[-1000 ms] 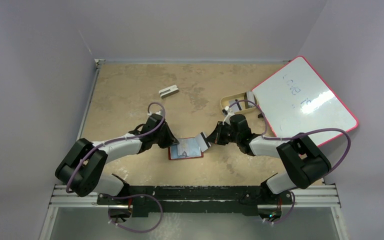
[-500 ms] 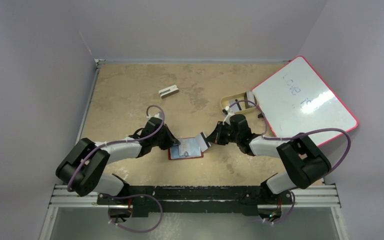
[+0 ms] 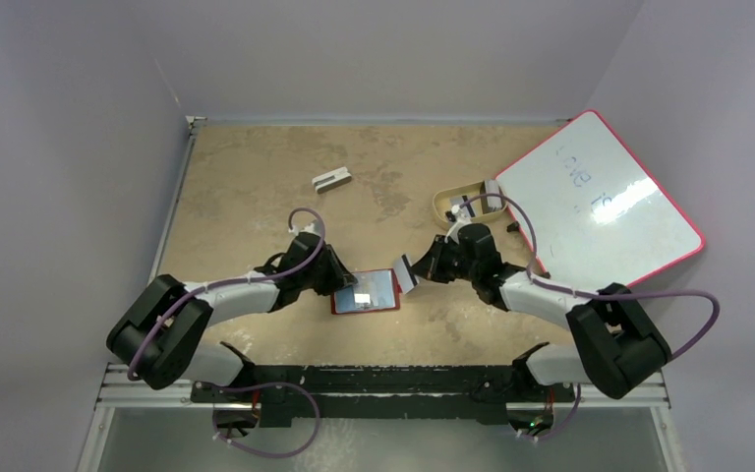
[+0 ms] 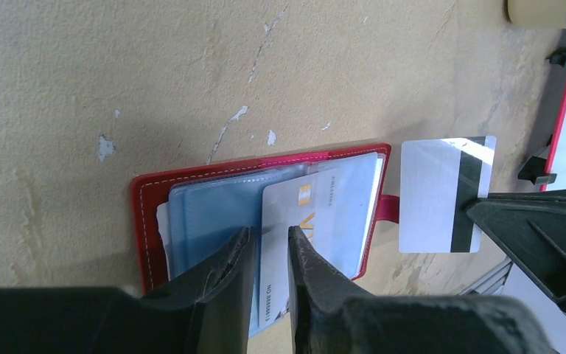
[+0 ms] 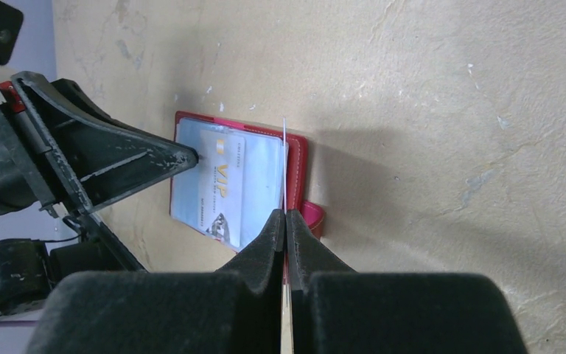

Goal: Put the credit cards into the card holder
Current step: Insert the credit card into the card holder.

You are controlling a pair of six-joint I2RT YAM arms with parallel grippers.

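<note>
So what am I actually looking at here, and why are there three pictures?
Two robot arms are bolted to a table, each ending in a two-finger pincer. One picture looks down from overhead; the others come from wrist cameras. A red card holder lies open. The left pincer, slightly open, rests its tips on a pale card there. The right pincer grips a striped card beside the holder. A whiteboard, tan tray and small block sit farther back.
</note>
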